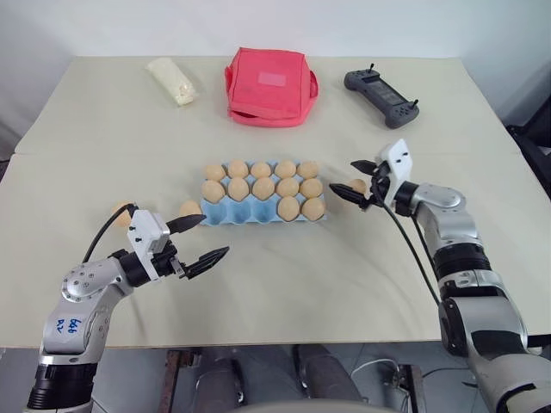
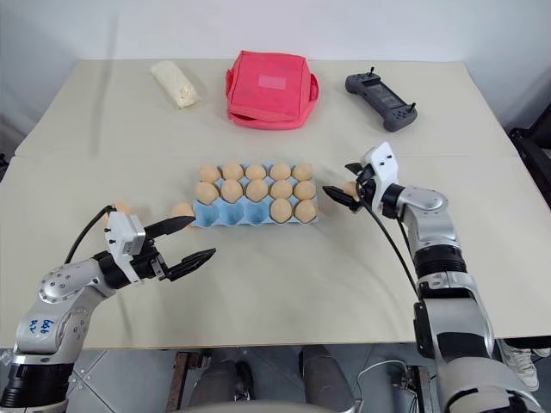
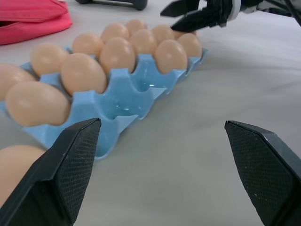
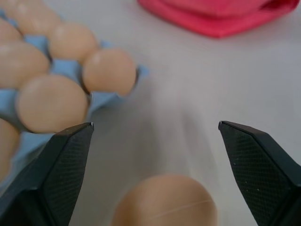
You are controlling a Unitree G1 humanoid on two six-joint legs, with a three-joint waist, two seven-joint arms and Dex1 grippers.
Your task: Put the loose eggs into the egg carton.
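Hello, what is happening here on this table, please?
A two-armed robot is filling a blue egg carton with eggs. Most cups are full; three in the near row are empty. The right gripper, open, reaches around a loose egg beside the carton's right end. The left gripper hovers open near two loose eggs on the left. Neither holds anything.

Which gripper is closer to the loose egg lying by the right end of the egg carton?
Right. The right gripper is open with that loose egg between its fingers, beside the egg carton. The left gripper, also open, hovers off the carton's opposite near corner.
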